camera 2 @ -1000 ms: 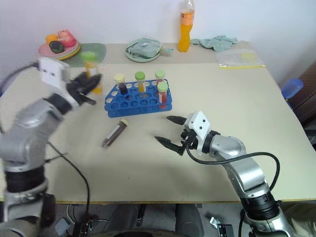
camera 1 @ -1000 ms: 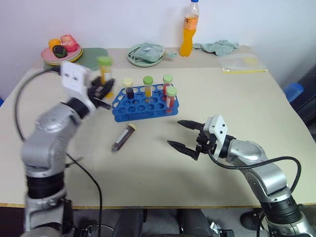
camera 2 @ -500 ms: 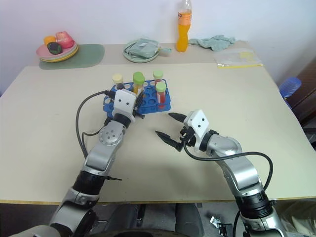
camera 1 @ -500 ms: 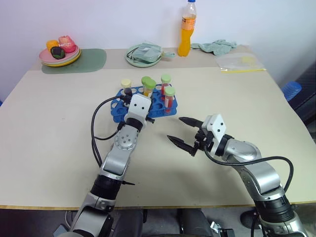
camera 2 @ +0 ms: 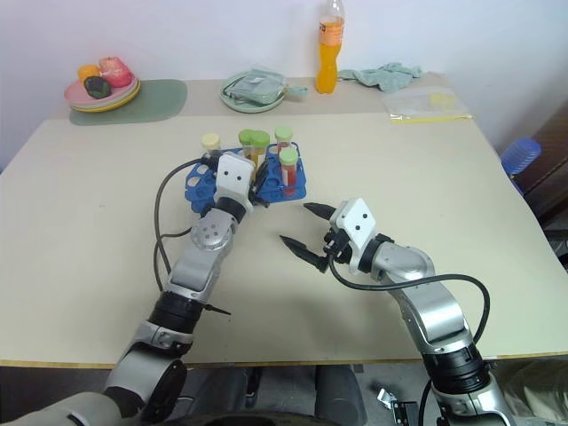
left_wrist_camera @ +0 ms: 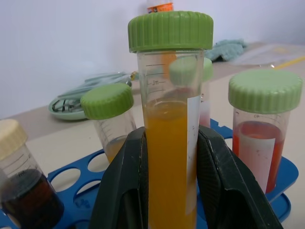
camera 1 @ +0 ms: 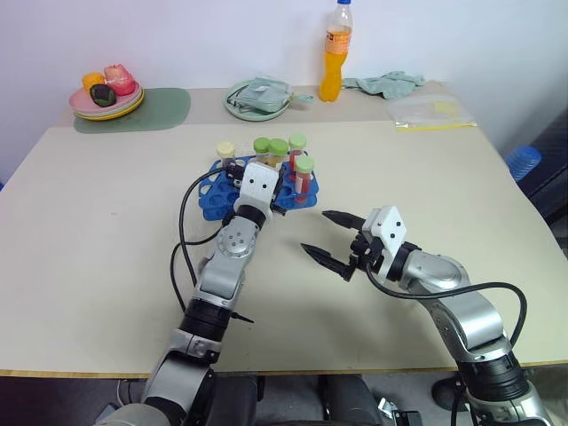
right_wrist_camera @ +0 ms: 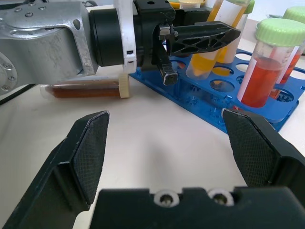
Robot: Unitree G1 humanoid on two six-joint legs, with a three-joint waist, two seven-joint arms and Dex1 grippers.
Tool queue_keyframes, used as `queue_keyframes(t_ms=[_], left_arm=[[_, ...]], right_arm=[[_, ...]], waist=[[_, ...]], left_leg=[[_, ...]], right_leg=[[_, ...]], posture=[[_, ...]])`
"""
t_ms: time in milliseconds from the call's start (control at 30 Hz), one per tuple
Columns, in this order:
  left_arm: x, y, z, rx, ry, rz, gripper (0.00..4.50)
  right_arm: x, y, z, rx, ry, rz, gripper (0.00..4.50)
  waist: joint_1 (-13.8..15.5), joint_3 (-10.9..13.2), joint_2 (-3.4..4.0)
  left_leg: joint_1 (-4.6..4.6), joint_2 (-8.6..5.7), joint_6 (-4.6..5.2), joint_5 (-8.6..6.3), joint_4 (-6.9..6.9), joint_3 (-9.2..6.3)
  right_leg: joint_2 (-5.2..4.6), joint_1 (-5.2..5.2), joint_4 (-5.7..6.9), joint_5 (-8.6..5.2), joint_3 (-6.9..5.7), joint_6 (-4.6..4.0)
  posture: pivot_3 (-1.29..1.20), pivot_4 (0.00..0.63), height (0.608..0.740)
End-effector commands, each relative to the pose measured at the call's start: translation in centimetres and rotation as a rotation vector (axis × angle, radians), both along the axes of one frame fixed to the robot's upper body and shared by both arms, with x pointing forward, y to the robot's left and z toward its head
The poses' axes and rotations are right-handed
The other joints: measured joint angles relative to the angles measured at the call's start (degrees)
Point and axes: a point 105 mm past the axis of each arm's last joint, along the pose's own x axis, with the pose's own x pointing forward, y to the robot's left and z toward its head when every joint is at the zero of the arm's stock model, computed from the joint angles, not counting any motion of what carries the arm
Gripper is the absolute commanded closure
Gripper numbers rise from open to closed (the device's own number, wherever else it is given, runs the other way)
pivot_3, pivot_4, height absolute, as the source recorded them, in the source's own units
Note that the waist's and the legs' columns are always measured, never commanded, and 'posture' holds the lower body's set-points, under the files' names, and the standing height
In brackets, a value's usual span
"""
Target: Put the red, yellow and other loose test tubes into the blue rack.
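Clearly, the yellow tube (left_wrist_camera: 167, 143) is held upright between the two fingers of the left gripper (left_wrist_camera: 167, 191), so that its bottom can be lowered straight into a free hole of the blue rack (camera 1: 215, 193); it is clamped at the middle, with the green cap left free above. Four other tubes are seen standing in the rack beside it. One dark loose tube (right_wrist_camera: 86, 89) is lying on the table (camera 1: 106, 248), near the rack and under the left arm. The left arm is stretched forward over the rack. The right gripper (camera 1: 330, 240) is kept low over the table, jaws spread wide and empty, just waiting.
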Motion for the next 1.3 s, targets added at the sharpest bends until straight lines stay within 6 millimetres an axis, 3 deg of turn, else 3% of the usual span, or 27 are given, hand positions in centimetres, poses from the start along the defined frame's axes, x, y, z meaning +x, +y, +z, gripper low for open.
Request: queue_keyframes(t_ms=[33,233,300,467,567,767,867,933,1067,1233,1300], left_arm=[[0.3,0.1,0.8,-0.046,-0.036,0.002,3.72],[-0.1,0.5,1.2,-0.113,-0.061,-0.028,0.87],[-0.8,1.4,3.1,-0.146,-0.131,-0.021,0.01],[-2.8,3.7,7.6,-0.149,-0.206,-0.034,0.01],[-4.2,5.5,8.9,-0.102,-0.103,-0.096,0.01],[-6.5,9.3,5.8,0.261,0.386,-0.064,0.01],[-8.9,9.9,2.5,0.415,0.744,-0.14,0.01],[-9.6,10.0,0.6,0.476,0.876,-0.175,0.01],[-8.6,9.3,-2.2,0.504,0.987,-0.136,0.01],[-7.9,7.9,-4.1,0.512,1.042,-0.108,0.01],[-7.6,7.7,-4.3,0.51,1.039,-0.082,0.54]], right_arm=[[-0.5,0.7,0.9,0.012,-0.05,0.03,0.3],[-0.4,0.8,1.2,0.011,-0.057,0.034,0.3],[-0.4,0.8,1.3,0.01,-0.061,0.035,0.3],[-0.5,0.7,1.5,0.011,-0.065,0.036,0.3],[-0.5,0.4,1.3,0.005,-0.06,0.034,0.3],[-0.3,0.3,1.2,-0.012,-0.058,0.057,0.3],[-0.2,0.4,1.4,-0.028,-0.06,0.099,0.3],[-0.2,0.7,1.7,-0.033,-0.064,0.131,0.3],[-0.2,1.2,1.9,-0.038,-0.071,0.158,0.3],[-0.9,1.4,1.5,-0.047,-0.068,0.166,0.3],[-1.3,1.6,1.3,-0.048,-0.064,0.161,0.3]], waist=[[0.0,0.0,0.0],[-0.1,0.0,0.0],[-0.2,0.0,0.0],[-0.3,0.0,0.01],[-0.4,0.0,0.02],[-0.7,0.0,0.02],[-0.6,0.0,-0.05],[-0.6,0.0,-0.02],[-0.3,0.0,-0.06],[-0.2,0.1,-0.11],[-0.1,0.0,-0.09]], left_leg=[[0.0,0.0,0.0,0.0,0.0,0.0],[0.0,0.0,-0.01,0.01,0.0,-0.02],[0.0,0.01,-0.02,0.01,-0.01,-0.02],[0.0,0.02,-0.15,0.08,-0.03,-0.07],[0.0,0.02,-0.13,0.08,-0.02,-0.07],[0.04,0.05,0.09,-0.05,-0.05,-0.09],[0.04,0.04,0.13,-0.07,0.0,-0.14],[0.1,0.04,0.14,-0.08,-0.03,-0.12],[0.18,0.07,0.12,-0.06,-0.04,-0.13],[0.12,0.06,0.08,-0.04,-0.04,-0.15],[0.12,0.06,0.01,0.0,-0.05,-0.15]], right_leg=[[0.0,0.0,0.0,0.0,0.0,0.0],[0.0,-0.01,0.0,0.0,0.0,0.0],[0.0,-0.02,0.01,0.0,0.0,0.0],[0.01,-0.04,0.01,0.0,0.01,0.0],[0.02,-0.02,0.01,0.0,0.01,0.0],[0.07,-0.03,0.1,-0.01,0.02,0.0],[0.09,0.0,0.14,-0.02,-0.01,0.01],[0.08,0.04,0.13,-0.02,0.03,0.02],[0.07,0.07,0.15,-0.02,0.04,0.0],[0.06,0.01,0.14,-0.02,0.05,0.0],[0.05,0.01,0.14,-0.02,0.06,0.0]], posture=[[0.0,0.15,0.74],[0.0,0.15,0.74],[0.0,0.15,0.74],[0.0,0.15,0.74],[0.0,0.15,0.74],[0.0,0.15,0.74],[0.0,0.15,0.74],[0.0,0.15,0.74],[0.0,0.15,0.74],[0.0,0.15,0.74],[0.0,0.15,0.74]])
